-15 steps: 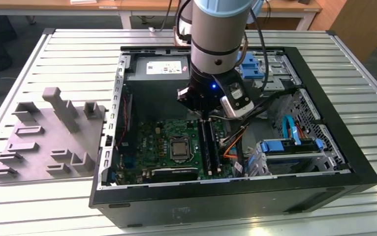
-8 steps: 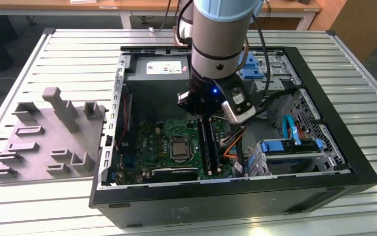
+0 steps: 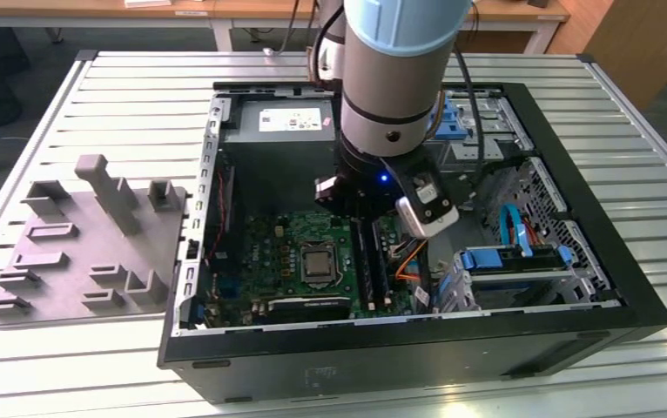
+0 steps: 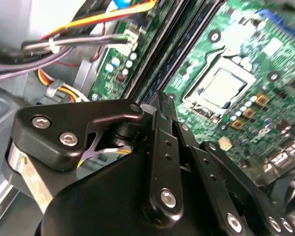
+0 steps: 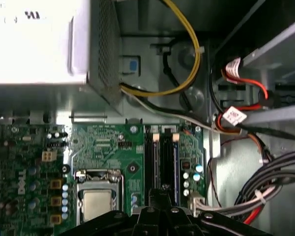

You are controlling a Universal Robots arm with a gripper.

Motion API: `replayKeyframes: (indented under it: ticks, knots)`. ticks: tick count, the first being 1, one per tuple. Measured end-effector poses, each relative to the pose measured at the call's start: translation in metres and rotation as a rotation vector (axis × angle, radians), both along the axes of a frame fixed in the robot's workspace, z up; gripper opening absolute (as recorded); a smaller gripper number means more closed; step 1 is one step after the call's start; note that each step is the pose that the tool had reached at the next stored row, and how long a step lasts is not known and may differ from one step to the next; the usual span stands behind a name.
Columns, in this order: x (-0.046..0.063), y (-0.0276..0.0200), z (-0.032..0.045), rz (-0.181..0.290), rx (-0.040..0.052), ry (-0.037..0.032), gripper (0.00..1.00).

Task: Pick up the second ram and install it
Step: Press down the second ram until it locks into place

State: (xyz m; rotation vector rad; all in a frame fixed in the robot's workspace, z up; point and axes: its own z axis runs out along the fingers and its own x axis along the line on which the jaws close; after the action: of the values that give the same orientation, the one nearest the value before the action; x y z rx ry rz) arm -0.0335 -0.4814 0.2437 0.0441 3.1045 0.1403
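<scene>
The arm reaches down into the open computer case (image 3: 612, 296), with the gripper (image 5: 160, 199) low over the motherboard (image 3: 299, 252), directly above the black memory slots (image 5: 162, 162). In the first wrist view the fingertips come to a narrow point over the slots; the fingers hide too much to be sure what is between them, and I cannot tell whether the jaws grip a ram or are merely closed down.

Room is tight. The case walls stand around the board, the power supply (image 5: 39, 44) sits at the far end, and a bundle of yellow, red and black cables (image 5: 246, 123) runs close beside the slots, on the exterior view's right. The processor socket (image 5: 98, 201) lies just on the other side of the slots.

The case rests on a ribbed metal table (image 3: 136, 104). Right beside it, on the exterior view's left, lies the grey plastic holder block (image 3: 84, 244). A wooden bench (image 3: 252, 13) stands beyond the table.
</scene>
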Motion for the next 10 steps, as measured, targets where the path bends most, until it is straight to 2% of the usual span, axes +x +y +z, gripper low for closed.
replayKeyframes:
  ticks: [1,6,10]
  knots:
    - [0.0,-0.0017,0.0001,0.0,-0.0039,0.001,0.11]
    - [0.0,-0.0062,0.0001,0.0,-0.0348,0.0041,0.11]
    - [0.0,-0.0146,-0.0003,0.0,-0.0389,0.0052,0.11]
